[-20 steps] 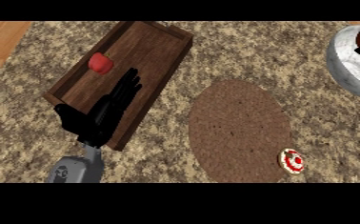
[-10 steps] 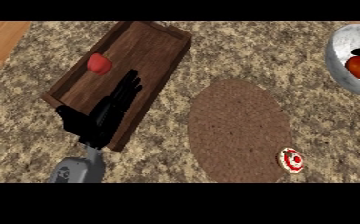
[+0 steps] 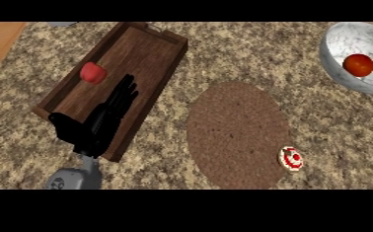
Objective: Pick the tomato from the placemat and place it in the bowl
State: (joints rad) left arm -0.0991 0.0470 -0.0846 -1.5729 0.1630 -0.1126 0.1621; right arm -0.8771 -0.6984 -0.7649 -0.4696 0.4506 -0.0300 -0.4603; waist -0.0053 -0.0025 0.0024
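Note:
A red tomato (image 3: 357,64) lies inside the white bowl (image 3: 336,42) at the right edge of the head view. The round brown placemat (image 3: 237,132) lies in the middle with no tomato on it. My left hand (image 3: 102,121) is open, fingers straight, stretched over the near part of the wooden tray (image 3: 153,41) and holding nothing. My right hand does not show.
A red object (image 3: 93,72) sits in the wooden tray, just to the left of my left fingertips. A small round red-and-white item (image 3: 292,158) lies on the placemat's near right edge. The speckled counter (image 3: 241,48) surrounds everything; a wooden strip (image 3: 9,33) shows at the far left.
The view has shifted right, bringing the bowl and the tomato in it further into view. My left hand has not moved relative to the tray.

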